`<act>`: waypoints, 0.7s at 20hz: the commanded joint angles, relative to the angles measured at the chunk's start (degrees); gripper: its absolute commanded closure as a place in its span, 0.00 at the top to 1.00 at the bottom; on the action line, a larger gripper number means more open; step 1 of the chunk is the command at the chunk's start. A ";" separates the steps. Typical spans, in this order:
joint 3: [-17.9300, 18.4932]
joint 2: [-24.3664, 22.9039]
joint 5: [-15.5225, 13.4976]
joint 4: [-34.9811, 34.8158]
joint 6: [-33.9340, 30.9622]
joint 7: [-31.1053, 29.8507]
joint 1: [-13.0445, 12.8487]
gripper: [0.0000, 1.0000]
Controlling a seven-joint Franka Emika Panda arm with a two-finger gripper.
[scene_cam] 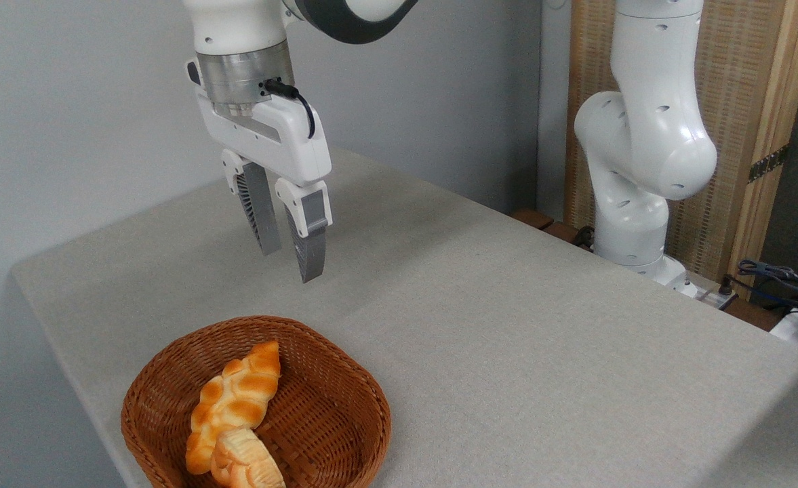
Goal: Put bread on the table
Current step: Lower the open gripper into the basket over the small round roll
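i am seeing the claw hanging in the air above the worktop, its two grey ribbed fingers pointing down with a wide gap between them and nothing held, so it is standing fully open and empty. the bread is sitting inside the brown wicker basket at the near left edge of the worktop, low in the picture and partly cut off by the bottom border. it is lying right against the lower end of the long braided loaf, which is stretching diagonally across the basket floor and touching it. the basket's raised rim is surrounding both pieces. the claw is well apart from the basket, up and behind it. the arm's white base column is standing past the far right side of the worktop, in front of a woven wooden screen, with some cables lying at the right edge.
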 commanded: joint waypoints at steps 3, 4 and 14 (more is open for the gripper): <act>0.79 1.01 -0.11 -0.13 7.40 -0.46 0.55 1.00; 0.88 1.45 -0.02 -0.21 9.24 -0.46 0.64 1.00; 6.41 5.31 1.73 -1.80 23.13 -0.29 0.73 1.00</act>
